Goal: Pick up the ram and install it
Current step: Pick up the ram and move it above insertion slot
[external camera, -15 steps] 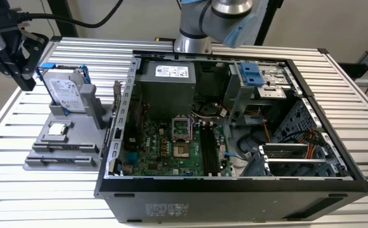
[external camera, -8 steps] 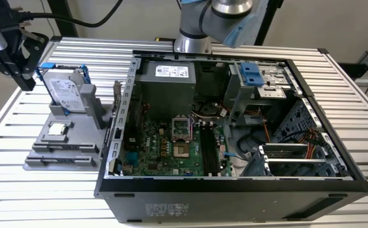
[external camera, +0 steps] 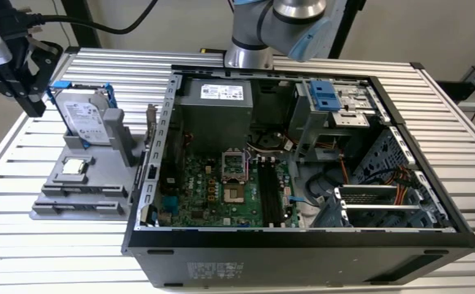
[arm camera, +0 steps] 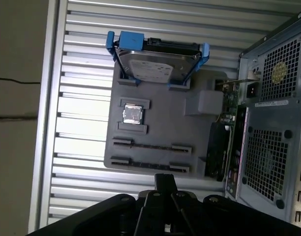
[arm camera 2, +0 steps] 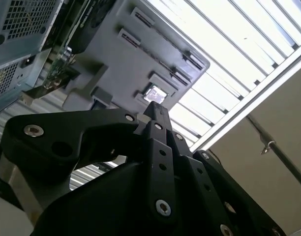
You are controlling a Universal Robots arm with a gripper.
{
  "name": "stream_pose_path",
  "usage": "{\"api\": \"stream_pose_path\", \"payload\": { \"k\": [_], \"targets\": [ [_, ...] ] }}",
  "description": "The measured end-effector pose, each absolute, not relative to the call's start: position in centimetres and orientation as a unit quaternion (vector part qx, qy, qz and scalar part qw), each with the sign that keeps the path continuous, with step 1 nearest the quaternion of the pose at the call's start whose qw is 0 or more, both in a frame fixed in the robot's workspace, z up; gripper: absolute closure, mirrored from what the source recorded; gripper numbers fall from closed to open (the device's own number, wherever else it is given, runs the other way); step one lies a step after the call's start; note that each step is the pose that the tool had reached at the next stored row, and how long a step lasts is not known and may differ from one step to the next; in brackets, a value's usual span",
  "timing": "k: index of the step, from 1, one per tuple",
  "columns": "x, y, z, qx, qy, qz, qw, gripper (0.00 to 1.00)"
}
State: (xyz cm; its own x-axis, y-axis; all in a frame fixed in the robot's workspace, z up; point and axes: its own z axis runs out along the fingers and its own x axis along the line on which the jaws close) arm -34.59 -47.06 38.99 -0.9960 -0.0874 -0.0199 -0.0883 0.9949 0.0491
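Note:
The ram is in view. My black gripper [external camera: 33,105] hangs over the slatted table at the exterior view's left, just beside the hard drive in its blue frame [external camera: 86,117]. Its fingertips meet with nothing between them in both wrist views [arm camera 2: 153,111] [arm camera: 165,179]. The grey parts holder [arm camera: 160,118] lies beneath it. Two long narrow slots [arm camera: 150,146] in the holder hold a thin dark stick of ram each. The dark memory slots [external camera: 271,190] sit on the green motherboard inside the open computer case [external camera: 303,242].
The small square silver processor chip [arm camera: 132,114] rests on the holder. A green expansion card with a metal bracket [arm camera: 229,101] stands on edge between holder and case. The arm's base [external camera: 249,55] rises behind the case. Black cables hang at the back of the exterior view's left.

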Motion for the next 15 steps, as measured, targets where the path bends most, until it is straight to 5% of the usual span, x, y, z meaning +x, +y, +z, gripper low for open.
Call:
{"api": "stream_pose_path", "payload": {
  "k": [15],
  "targets": [
    [-34.59,-47.06,39.06,-0.094,0.995,0.025,0.008,1.00]
  ]
}}
